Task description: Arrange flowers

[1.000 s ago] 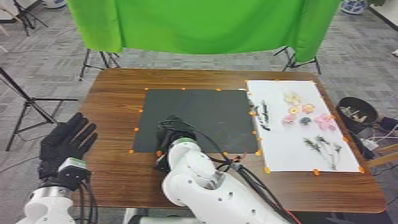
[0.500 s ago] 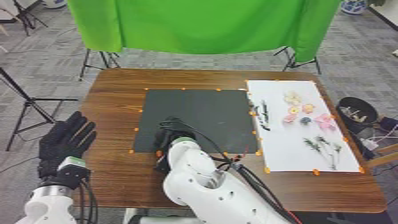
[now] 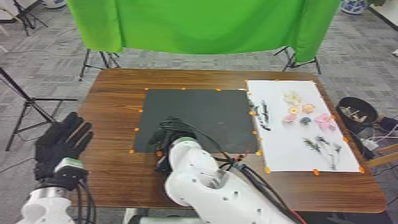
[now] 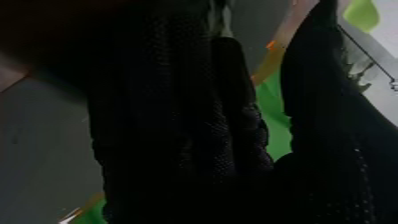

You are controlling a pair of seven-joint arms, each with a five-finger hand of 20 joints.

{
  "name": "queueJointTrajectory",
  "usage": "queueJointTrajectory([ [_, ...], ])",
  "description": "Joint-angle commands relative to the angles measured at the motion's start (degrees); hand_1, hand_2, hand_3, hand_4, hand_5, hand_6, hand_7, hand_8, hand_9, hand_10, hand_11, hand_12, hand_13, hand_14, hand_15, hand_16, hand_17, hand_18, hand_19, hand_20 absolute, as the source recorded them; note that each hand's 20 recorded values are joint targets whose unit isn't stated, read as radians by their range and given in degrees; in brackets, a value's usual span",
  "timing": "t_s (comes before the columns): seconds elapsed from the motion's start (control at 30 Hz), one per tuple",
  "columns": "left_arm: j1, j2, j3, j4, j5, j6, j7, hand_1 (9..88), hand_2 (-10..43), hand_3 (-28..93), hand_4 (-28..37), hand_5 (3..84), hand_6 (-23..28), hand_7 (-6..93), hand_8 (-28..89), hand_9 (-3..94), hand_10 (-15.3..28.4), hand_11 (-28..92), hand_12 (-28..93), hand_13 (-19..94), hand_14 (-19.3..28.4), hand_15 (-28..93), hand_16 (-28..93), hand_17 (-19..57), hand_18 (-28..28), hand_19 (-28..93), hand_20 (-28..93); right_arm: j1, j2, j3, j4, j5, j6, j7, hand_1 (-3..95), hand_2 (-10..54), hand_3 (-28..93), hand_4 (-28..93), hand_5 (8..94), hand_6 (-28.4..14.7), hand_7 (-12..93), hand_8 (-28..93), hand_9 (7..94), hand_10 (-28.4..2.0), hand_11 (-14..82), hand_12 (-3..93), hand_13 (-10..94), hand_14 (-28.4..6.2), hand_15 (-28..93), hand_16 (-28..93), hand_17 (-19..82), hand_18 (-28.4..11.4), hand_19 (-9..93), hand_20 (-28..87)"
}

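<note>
In the head view, a brown wooden surface point(image 3: 115, 120) is being seen with a black mat point(image 3: 204, 110) lying toward its 10 o'clock part and a white sheet point(image 3: 289, 162) lying toward its 3 o'clock side. The right hand point(image 3: 171, 135) is being held over the mat, at about 8 o'clock from its middle; whether the mat is being touched cannot be told. In the right wrist view, this hand is being shown with its fingers straight and side by side, the thumb standing apart and a gap being left between; whether anything is being held cannot be told. The left hand point(image 3: 60, 142) is being held near the 9 o'clock edge of the surface, its fingers straight and pointing toward 1 o'clock.

The flowers are being laid out on the sheet: a cream flower point(image 3: 292, 98) is lying toward 12 o'clock, a peach flower point(image 3: 308, 108) is lying just beside it on the 4 o'clock side, and pink flowers point(image 3: 325, 120) are lying nearer the middle. Thin green sprigs point(image 3: 324, 150) are lying toward 5 o'clock. Dark stems point(image 3: 261, 115) are lying along the sheet's 9 o'clock edge. Small orange tabs point(image 3: 315, 172) are being seen around the borders of the mat and the sheet.
</note>
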Motion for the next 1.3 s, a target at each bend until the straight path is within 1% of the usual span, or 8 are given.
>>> queueJointTrajectory([
  [0.03, 3.5, -2.91, -2.08, -1.18, 0.58, -1.3, 0.57, 28.3, 16.7, 73, -27.2, 41.3, 10.0, 17.8, -9, 30.6, 15.8, 26, 10, 23, 16.3, 40, -9, -6.7, 14.3, 37, 8, -2.8, 14.9, 4.0, -9.4, -10.2, 13.2, -6.7, 33.1, -9.5, 82, -28, 56.9, -9.3, 72, -24, 78.1, -17.8, 25.9, 19.9, 75, -15.1, 39, 22, 37, -24.4, 66, 11],
  [0.13, 3.7, -3.31, -2.24, -1.5, 0.84, -1.48, 0.12, 27.9, 16.7, 74, -27.4, 41.2, 10.0, 17.7, -9, 30.5, 15.8, 26, 10, 23, 16.4, 40, -9, -6.7, 14.3, 37, 8, -6.9, 21.4, 10.2, -14.4, -13.1, 14.8, -5.7, 33.1, -9.5, 82, -28, 57.5, -7.7, 65, -24, 77.0, -18.2, 24.4, 19.1, 75, -15.7, 38, 21, 39, -24.2, 65, 10],
  [0.3, 3.5, -3.21, -2.33, -1.74, 0.82, -2.39, 0.94, 27.8, 16.8, 74, -27.7, 41.1, 10.0, 17.4, -9, 30.5, 15.8, 26, 10, 23, 16.4, 40, -9, -6.7, 14.3, 37, 8, -18.1, 31.5, 25.3, -20.7, -15.9, 12.7, -4.2, 32.7, -9.5, 82, -28, 60.3, -9.2, 23, -13, 70.5, -19.9, 17.3, 16.2, 70, -15.9, 38, 20, 34, -24.2, 68, 10],
  [0.37, 3.4, -3.07, -2.36, -1.76, 0.83, -2.58, 1.1, 27.7, 16.8, 74, -27.7, 41.1, 9.9, 17.4, -9, 30.5, 15.8, 25, 10, 23, 16.4, 40, -9, -6.7, 14.3, 37, 8, -24.5, 34.5, 32.8, -23.3, -16.2, 10.9, -3.3, 32.2, -9.5, 82, -28, 57.7, -10.0, 16, -12, 65.9, -19.9, 14.2, 14.8, 66, -16.2, 37, 19, 31, -23.7, 68, 10],
  [0.67, 4.8, -3.06, -3.23, -2.26, 0.32, -2.27, 1.76, 27.6, 16.7, 74, -27.8, 41.1, 9.9, 17.3, -9, 30.6, 15.7, 25, 10, 23, 16.3, 39, -9, -6.6, 14.3, 37, 8, -42.6, 35.6, 56.2, -28.2, -11.4, 1.6, 0.8, 30.0, -9.5, 80, -28, 52.3, -10.3, 12, -11, 55.5, -19.9, 10.3, 13.5, 55, -17.7, 34, 17, 25, -23.3, 68, 12],
  [0.93, 4.7, -3.26, -2.71, -2.24, 0.37, -2.57, 1.4, 27.6, 16.8, 74, -27.9, 41.1, 9.9, 17.2, -9, 30.7, 15.8, 25, 10, 23, 16.4, 39, -9, -6.6, 14.3, 37, 8, -44.6, 33.3, 59.4, -28.7, -5.8, -9.0, 3.8, 31.4, -9.5, 80, -28, 51.3, -10.4, 10, -11, 52.0, -19.2, 9.0, 13.0, 51, -18.6, 32, 16, 23, -23.5, 68, 14],
  [1.13, 5.0, -3.54, -2.79, -2.39, 0.42, -2.37, 1.13, 27.7, 16.8, 74, -28.0, 41.1, 9.9, 17.3, -9, 30.9, 15.8, 25, 10, 23, 16.4, 39, -9, -6.6, 14.3, 37, 8, -44.1, 32.3, 58.2, -26.0, -4.9, -8.1, 2.9, 33.2, -9.5, 79, -28, 52.6, -9.9, 11, -10, 52.6, -18.9, 9.1, 12.9, 52, -18.3, 32, 16, 24, -23.3, 68, 14],
  [1.3, 5.3, -3.83, -2.7, -2.56, 0.15, -2.05, 0.77, 27.7, 16.9, 73, -27.9, 41.1, 9.9, 17.4, -9, 31.0, 15.8, 25, 10, 23, 16.5, 40, -9, -6.7, 14.3, 37, 8, -42.7, 31.2, 57.5, -23.2, -0.5, -7.7, 2.8, 39.9, -9.5, 78, -28, 57.0, -6.3, 14, -12, 56.9, -15.8, 10.1, 12.4, 56, -15.9, 31, 16, 24, -22.1, 67, 15],
])
